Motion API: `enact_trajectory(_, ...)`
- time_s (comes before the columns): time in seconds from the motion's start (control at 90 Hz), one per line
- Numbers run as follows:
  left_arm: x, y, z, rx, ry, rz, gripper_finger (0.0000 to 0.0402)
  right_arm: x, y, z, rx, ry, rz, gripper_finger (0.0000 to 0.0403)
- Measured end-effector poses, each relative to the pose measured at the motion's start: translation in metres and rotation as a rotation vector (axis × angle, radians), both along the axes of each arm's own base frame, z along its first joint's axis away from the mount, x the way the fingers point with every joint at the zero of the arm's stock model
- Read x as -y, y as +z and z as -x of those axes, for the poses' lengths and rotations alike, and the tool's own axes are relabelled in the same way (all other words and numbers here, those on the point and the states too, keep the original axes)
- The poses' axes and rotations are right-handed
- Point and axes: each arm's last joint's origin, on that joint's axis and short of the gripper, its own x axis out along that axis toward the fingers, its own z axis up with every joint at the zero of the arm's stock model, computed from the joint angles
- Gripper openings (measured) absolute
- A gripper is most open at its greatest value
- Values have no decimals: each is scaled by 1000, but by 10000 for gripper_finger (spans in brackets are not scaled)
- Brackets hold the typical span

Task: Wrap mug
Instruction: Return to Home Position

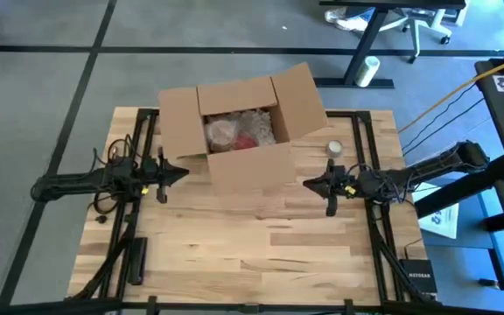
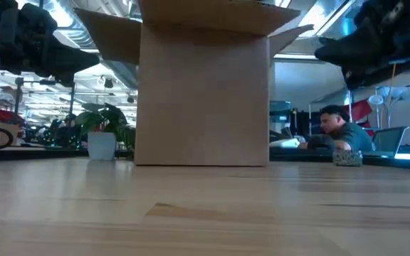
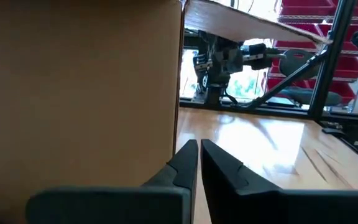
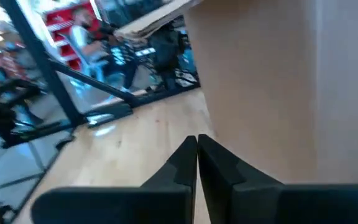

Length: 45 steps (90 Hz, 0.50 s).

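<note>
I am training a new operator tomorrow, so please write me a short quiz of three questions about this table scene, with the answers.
1. True or false: the flaps of the cardboard box are closed.
2. Where does the small roll lie? A) inside the box. B) on the table, beside the box on the side of the right arm. C) in the jaws of the left arm.
3. Fill in: in the wrist views, each arm's jaws are ____.
Key: 1 false: the flaps stand open, and a bubble-wrapped bundle lies inside. 2 B. 3 shut.
</note>
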Motion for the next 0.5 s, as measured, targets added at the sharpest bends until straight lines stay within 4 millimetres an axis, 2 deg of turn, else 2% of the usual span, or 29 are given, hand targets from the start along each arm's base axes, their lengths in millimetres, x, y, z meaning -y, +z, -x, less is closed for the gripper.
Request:
enact_trajectory(0.122, 0, 0, 0, 0, 0, 0, 1, 9, -9, 7, 69, 9, -15, 0)
enact_trajectory(0.5, 0, 0, 0, 0, 0, 0, 1, 39, -9, 7, 67, -4, 17, 0)
